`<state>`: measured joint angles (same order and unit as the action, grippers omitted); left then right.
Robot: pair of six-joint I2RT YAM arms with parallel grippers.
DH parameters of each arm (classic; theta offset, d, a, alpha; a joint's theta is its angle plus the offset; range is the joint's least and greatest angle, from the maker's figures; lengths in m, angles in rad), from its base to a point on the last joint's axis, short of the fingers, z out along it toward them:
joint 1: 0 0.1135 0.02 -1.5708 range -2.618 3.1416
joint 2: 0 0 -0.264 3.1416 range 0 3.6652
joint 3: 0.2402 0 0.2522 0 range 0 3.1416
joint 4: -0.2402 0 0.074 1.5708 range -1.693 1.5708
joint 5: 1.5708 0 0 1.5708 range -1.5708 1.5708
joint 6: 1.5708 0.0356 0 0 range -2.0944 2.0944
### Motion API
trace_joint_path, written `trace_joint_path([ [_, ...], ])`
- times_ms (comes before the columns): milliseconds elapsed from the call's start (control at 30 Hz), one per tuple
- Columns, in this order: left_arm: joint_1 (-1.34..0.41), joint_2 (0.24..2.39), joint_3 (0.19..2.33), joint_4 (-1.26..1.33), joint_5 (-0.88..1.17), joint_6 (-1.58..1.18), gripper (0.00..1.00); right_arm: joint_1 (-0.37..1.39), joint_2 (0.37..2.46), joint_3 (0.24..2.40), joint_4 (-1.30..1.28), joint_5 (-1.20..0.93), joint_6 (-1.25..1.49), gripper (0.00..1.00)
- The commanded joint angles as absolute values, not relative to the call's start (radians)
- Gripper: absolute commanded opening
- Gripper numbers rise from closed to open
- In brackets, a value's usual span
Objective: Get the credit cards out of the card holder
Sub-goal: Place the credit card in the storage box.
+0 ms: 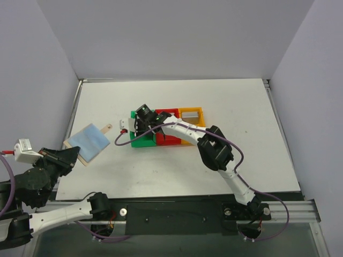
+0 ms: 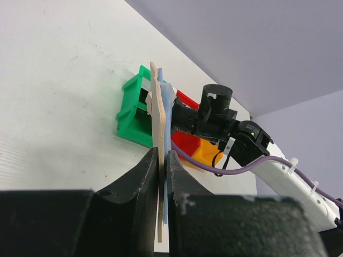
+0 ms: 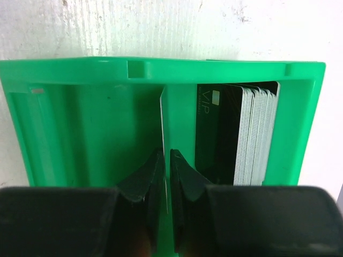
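Note:
A wooden board with a light blue cloth on it is lifted at the table's left. My left gripper [image 1: 72,155] is shut on its near edge. In the left wrist view the board and cloth stand edge-on between the fingers of that gripper [image 2: 163,160]. My right gripper [image 1: 136,127] reaches down into the green bin [image 1: 140,142]. In the right wrist view the gripper [image 3: 166,160] is slightly open around a thin credit card [image 3: 163,118], seen edge-on, over the green bin [image 3: 80,134]. A stack of cards [image 3: 241,134], with a black VIP card in front, stands in the bin's right part.
A red bin [image 1: 170,140] and an orange bin [image 1: 191,114] sit joined to the right of the green one, mid-table. The right arm's purple cable [image 2: 241,170] loops over them. White walls enclose the table on three sides.

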<state>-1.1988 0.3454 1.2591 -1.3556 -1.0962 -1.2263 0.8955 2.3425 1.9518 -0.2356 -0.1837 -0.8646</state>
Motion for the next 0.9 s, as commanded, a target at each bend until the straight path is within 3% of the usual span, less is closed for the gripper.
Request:
trace_joint_path([
  [0,-1.221,0.367,1.285,-1.387,-1.124,-1.22,0.0,0.888,2.347,1.982,-0.233,-0.164,-0.856,0.1],
  [567,-1.235,0.365,1.275,-1.37,-1.127,-1.215,0.0,0.887,2.336,1.994,-0.189,-0.106,-0.844,0.15],
  [867,-1.246,0.368,1.264,-1.322,-1.127,-1.181,0.0,0.92,2.228,2.022,-0.149,-0.106,-0.792,0.15],
])
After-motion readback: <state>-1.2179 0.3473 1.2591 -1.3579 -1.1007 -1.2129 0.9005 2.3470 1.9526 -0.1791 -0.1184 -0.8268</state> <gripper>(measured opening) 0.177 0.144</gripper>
